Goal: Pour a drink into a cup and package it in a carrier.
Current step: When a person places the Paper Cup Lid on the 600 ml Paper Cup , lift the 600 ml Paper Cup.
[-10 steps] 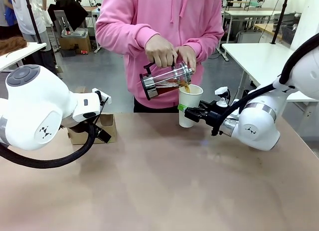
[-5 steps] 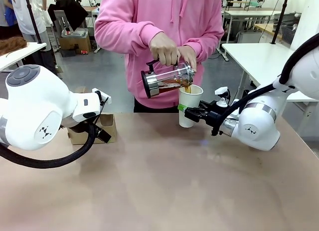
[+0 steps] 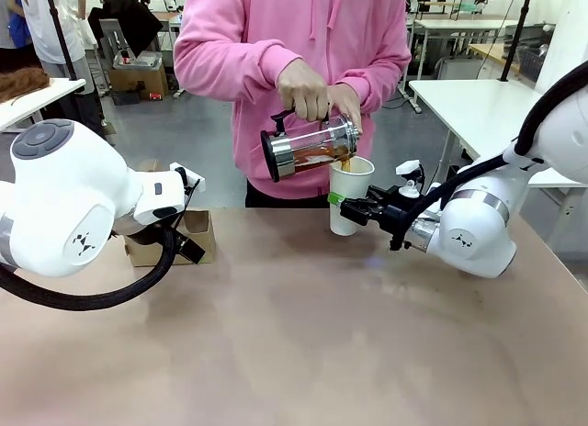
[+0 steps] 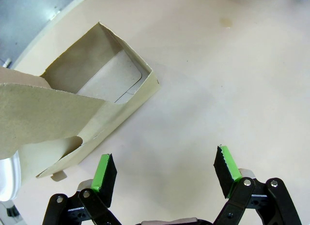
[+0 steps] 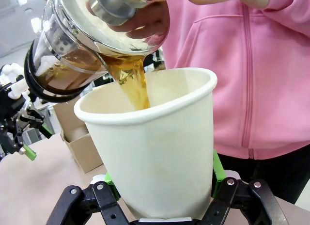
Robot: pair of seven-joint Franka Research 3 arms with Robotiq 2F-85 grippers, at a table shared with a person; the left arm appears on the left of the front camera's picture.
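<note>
Brown drink (image 5: 130, 84) streaming from jug (image 3: 308, 147) into cup (image 3: 350, 196) | your right tool (image 5: 162, 179) clamped round cup | your left tool (image 4: 165, 159) gaping, far left of cup, by carrier (image 4: 63, 113)

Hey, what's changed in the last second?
The person raised the jug a little, lifting its base end; the drink keeps flowing into the cup. The right claw stays shut on the cup, and the left claw stays open near the carrier.
</note>
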